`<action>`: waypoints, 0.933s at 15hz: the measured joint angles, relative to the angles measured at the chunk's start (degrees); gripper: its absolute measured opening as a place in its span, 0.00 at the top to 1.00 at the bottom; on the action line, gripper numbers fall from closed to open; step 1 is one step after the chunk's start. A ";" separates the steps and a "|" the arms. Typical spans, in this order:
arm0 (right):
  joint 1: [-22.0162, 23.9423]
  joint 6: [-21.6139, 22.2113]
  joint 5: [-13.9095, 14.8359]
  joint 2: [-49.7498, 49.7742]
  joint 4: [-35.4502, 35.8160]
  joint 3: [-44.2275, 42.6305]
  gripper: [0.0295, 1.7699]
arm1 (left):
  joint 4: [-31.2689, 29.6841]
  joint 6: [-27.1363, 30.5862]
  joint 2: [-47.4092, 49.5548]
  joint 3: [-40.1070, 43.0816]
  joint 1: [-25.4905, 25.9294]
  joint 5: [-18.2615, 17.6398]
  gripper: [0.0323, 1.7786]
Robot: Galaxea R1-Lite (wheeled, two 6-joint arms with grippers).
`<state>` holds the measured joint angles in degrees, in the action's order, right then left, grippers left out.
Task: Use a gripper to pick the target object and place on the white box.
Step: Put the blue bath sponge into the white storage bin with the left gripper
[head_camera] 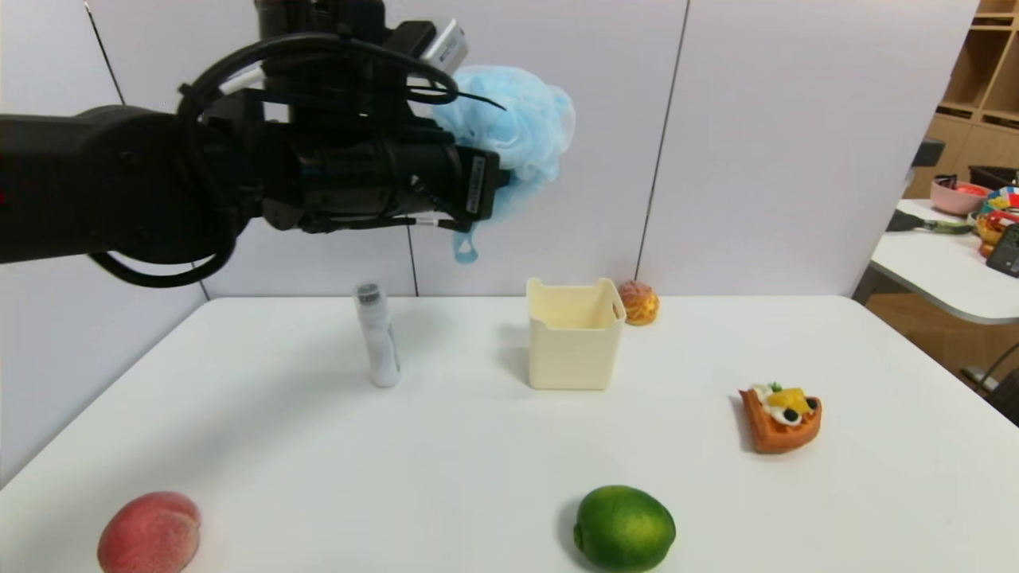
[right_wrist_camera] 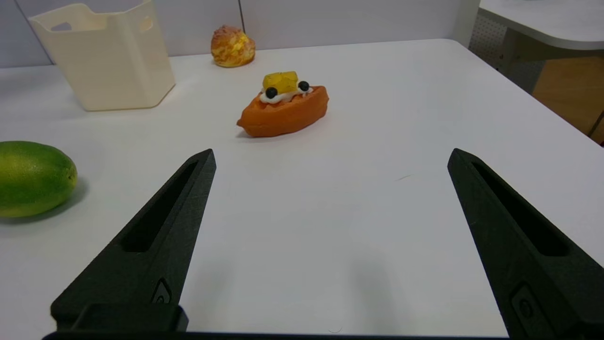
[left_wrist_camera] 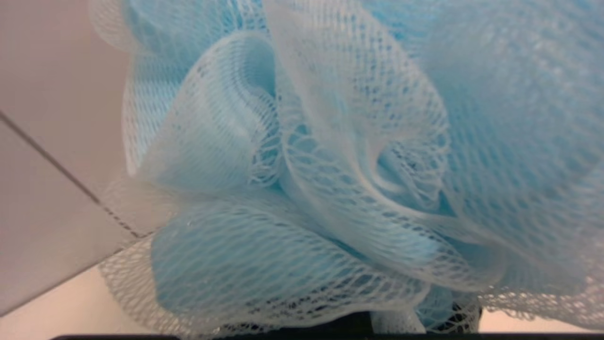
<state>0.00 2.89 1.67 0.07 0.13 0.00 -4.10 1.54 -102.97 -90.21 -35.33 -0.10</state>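
The left pincer (head_camera: 503, 177), clenched on the pouf (head_camera: 517, 119), holds it above the tabletop (head_camera: 446, 461), over the gap between the bottle (head_camera: 377, 336) and the box (head_camera: 571, 342). The lime (head_camera: 624, 528) lies nearer the front. Rightmost, the parked right pincer (right_wrist_camera: 331, 158) stands released near the waffle (head_camera: 782, 418).

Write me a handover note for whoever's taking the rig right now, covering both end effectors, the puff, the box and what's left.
Left end effector: shut on the blue mesh pouf, holding it up off the table.
Right end effector: open and empty, parked over the near right part of the table.
White box: upright on the table, lower than the pouf and a bit to its right.
Done: pouf picked up.
Left: bring it over the box, lower it on, release, back off. Its loose loop might catch the rim.
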 joint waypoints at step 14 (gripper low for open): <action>0.00 0.00 0.00 0.00 0.00 0.00 0.04 | -3.89 3.50 -23.84 -15.99 -4.28 -2.35 0.76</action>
<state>0.00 2.89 1.67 0.07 0.13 0.00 -7.98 5.03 -126.82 -106.20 -39.61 -2.45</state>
